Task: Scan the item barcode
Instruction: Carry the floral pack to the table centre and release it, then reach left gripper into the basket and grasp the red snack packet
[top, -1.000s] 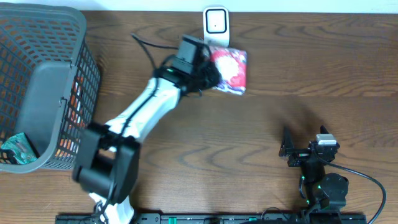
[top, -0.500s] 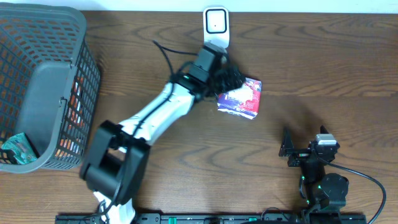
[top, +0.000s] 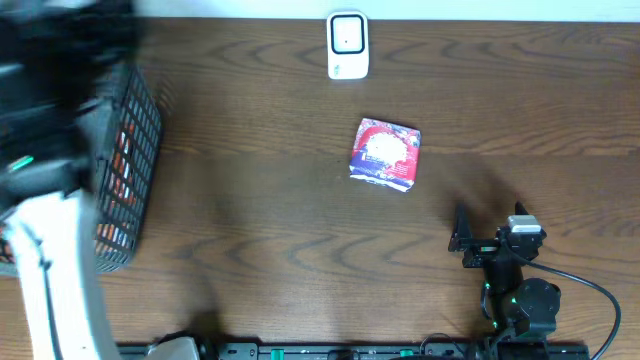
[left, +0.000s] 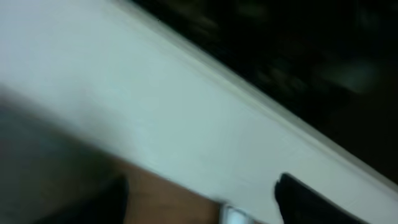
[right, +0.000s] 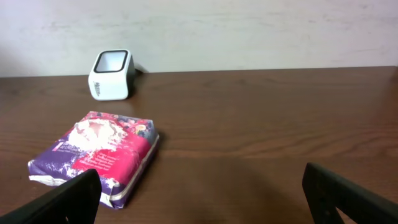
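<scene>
The item, a pink and purple packet (top: 385, 153), lies flat on the table a little in front and to the right of the white barcode scanner (top: 347, 45), with nothing touching it. The right wrist view shows the packet (right: 93, 155) at left and the scanner (right: 112, 74) behind it. My left arm (top: 45, 260) is a blur at the far left, over the basket. Its gripper (left: 199, 208) is open with nothing between the blurred fingers. My right gripper (right: 202, 205) is open and empty, resting near the front right (top: 462, 240).
A dark mesh basket (top: 125, 170) holding some items stands at the left edge of the table. A white wall runs behind the scanner. A black cable (top: 590, 290) loops by the right arm's base.
The left gripper moved away from the packet, which lies on the table, and opened. The left arm swung far left to over the basket. The right arm stayed still.
</scene>
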